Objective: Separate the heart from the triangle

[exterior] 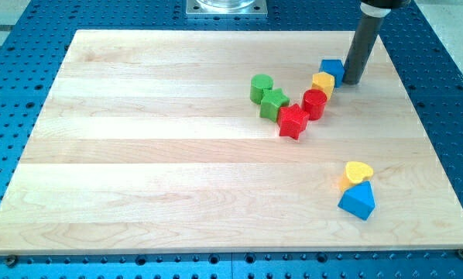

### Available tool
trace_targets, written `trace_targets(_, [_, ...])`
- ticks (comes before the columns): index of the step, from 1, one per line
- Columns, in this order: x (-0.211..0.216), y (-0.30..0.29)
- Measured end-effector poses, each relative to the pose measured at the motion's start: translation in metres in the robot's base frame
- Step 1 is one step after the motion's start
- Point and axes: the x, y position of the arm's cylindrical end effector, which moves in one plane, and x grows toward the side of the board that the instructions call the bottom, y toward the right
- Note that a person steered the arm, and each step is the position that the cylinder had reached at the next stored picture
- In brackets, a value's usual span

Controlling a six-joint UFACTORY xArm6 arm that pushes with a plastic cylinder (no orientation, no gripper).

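Observation:
A yellow heart [358,173] lies at the lower right of the wooden board, touching a blue triangle [358,201] just below it. My tip [352,80] stands at the upper right, just right of a blue block [332,69], far above the heart and triangle.
A cluster sits left of my tip: a yellow block [323,83], a red cylinder [315,103], a red star [293,121], a green star [273,103] and a green cylinder [261,87]. The board [138,155] lies on a blue perforated table.

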Motion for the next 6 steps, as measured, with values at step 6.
trace_targets(6, [0.221,-0.017])
